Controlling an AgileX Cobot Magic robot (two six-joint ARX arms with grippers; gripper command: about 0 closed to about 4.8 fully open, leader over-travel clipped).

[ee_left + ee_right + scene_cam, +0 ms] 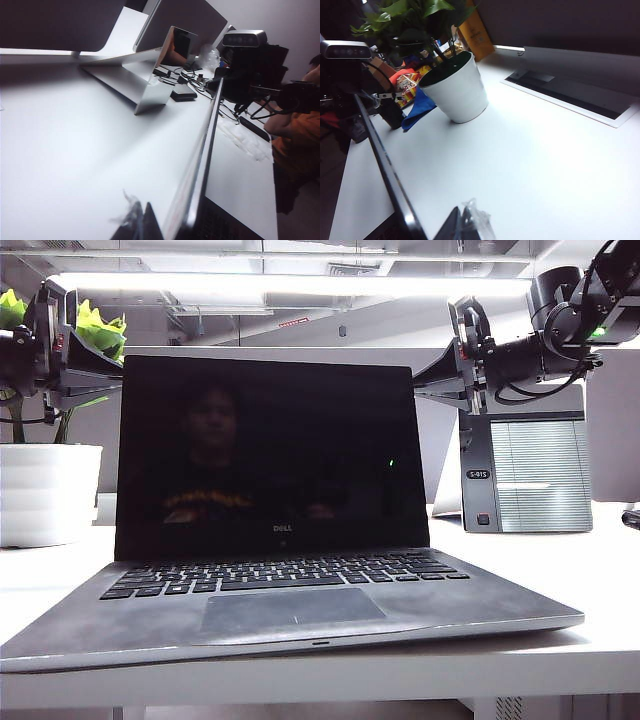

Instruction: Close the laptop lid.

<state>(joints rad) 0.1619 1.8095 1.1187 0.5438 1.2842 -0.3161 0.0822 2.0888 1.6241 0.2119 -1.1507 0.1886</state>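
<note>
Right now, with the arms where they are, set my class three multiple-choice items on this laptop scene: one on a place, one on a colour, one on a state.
1. Where does the white plant pot stand in the exterior view?
A. left of the laptop
B. on the keyboard
C. right of the slatted box

2. What colour are the laptop keys?
A. white
B. black
C. red

3. How does the laptop lid stand?
A. shut flat
B. folded right back onto the table
C. open and upright

Answers:
1 A: the pot sits at the left edge, beside the lid.
2 B: dark keys lie in a grey deck.
3 C: the dark screen faces the camera, with the left gripper and right gripper behind its top corners; both are shut.
</note>
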